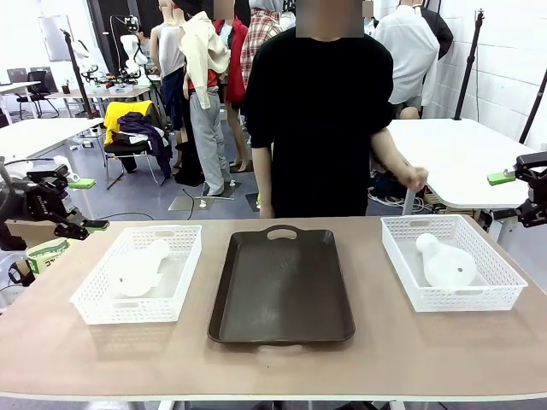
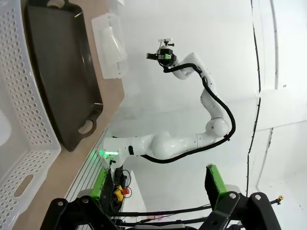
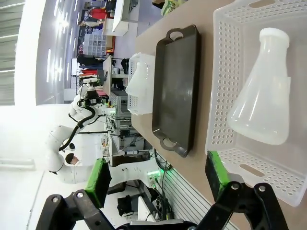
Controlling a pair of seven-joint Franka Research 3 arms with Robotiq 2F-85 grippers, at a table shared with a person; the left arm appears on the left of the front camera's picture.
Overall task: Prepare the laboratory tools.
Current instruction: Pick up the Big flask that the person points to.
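Observation:
Two frosted white conical flasks lie on their sides, one in each white mesh basket. The left flask (image 1: pixel 137 270) rests in the left basket (image 1: pixel 175 295), the right flask (image 1: pixel 446 263) in the right basket (image 1: pixel 402 265). My left gripper (image 1: pixel 90 205) hangs open off the table's left end, well away from its basket. My right gripper (image 1: pixel 504 195) hovers open beyond the right end. In the right wrist view the right flask (image 3: pixel 264 100) lies just ahead of my open right gripper (image 3: pixel 157 181). The left wrist view has my left gripper (image 2: pixel 158 184) open, holding nothing.
A dark brown handled tray (image 1: pixel 282 286) lies between the baskets, with nothing on it. A person in black stands at the far edge, one hand (image 1: pixel 414 178) hanging behind the right basket. Bare tabletop runs along the front edge.

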